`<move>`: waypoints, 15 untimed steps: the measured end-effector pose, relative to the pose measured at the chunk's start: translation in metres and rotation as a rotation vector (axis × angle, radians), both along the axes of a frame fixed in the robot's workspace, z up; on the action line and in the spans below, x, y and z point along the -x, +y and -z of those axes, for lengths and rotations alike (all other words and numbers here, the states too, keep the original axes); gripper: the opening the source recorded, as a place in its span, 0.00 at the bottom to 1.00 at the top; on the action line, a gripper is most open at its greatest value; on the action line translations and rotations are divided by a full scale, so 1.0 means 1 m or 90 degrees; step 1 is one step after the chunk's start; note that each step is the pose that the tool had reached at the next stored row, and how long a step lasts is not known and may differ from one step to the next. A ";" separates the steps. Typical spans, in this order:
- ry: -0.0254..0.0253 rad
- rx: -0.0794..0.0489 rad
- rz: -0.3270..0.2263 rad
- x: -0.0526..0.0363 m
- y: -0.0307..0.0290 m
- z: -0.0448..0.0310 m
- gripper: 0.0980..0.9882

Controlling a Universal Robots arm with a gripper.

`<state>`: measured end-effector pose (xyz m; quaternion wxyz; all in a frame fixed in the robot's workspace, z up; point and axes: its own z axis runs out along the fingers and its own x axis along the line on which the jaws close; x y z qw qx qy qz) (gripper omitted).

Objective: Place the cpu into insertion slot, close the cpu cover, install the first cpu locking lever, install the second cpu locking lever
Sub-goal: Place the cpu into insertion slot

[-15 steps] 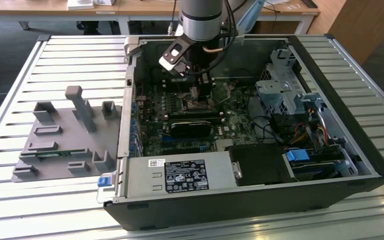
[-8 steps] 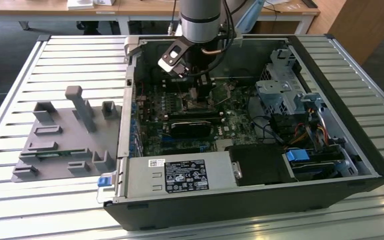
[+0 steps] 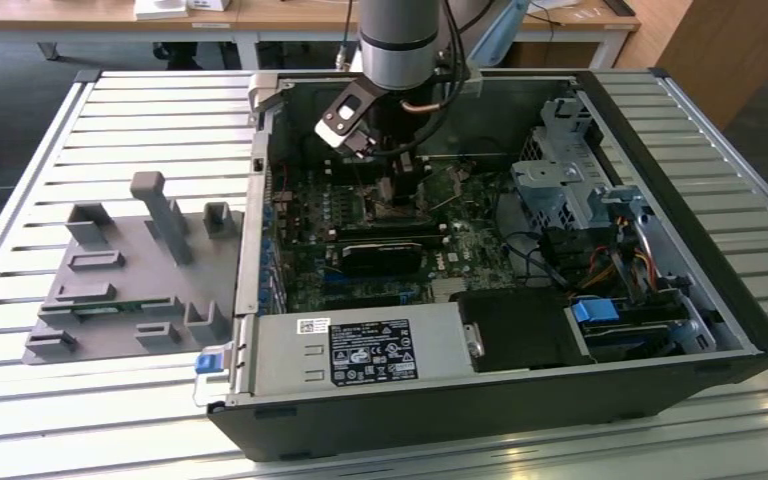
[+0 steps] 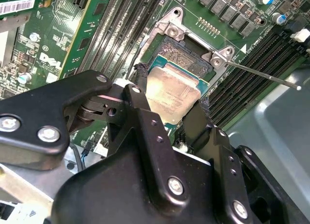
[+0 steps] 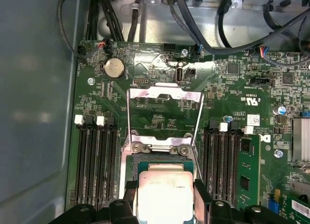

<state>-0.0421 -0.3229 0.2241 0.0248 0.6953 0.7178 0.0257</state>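
Found the black two-fingered tool [image 4: 170, 96] clamped on the small flat silver-grey square cpu [image 4: 169, 83], with a finger [image 4: 139, 76] pressed on each of two opposite edges. Held it right over the small square black insertion slot [image 4: 189, 54] with the metal rim, down on the green motherboard [image 5: 97, 88]. Couldn't tell whether already seated or hovering just above.

Saw the thin silver-grey cpu cover [image 5: 164, 94] flipped open past the slot, so not closed yet. Also spotted a thin metal lever rod [image 4: 261, 75] sticking out to one side, unlatched.

Biggest worry, judging from this: going in tilted or rotated and bending the socket contacts. Couldn't judge squareness from these angles. Could also slip, gripped by just two thin edges, and land crooked on the slot rim.

Room-wise, pretty cramped. Long black ribbed memory slots [image 5: 94, 161] just beside the tool on both sides, the cover's hinge end near the fingertips, the lever rod close by. Free space really only straight up.

Further out in the exterior view: worked deep inside the open black computer case [image 3: 491, 410], hemmed in by case walls, a grey metal drive cage [image 3: 551, 180] and loose cables [image 3: 538, 250]. All parked on the slatted metal table [image 3: 157, 110], with a grey moulded fixture [image 3: 117, 270] beside the case on the exterior view's left.
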 end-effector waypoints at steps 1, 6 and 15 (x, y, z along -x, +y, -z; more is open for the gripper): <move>0.0001 0.000 0.000 0.0002 0.0002 0.0007 0.50; 0.0000 0.000 0.000 0.0006 0.0007 0.0052 0.50; 0.0000 0.000 0.001 0.0009 0.0021 0.0141 0.50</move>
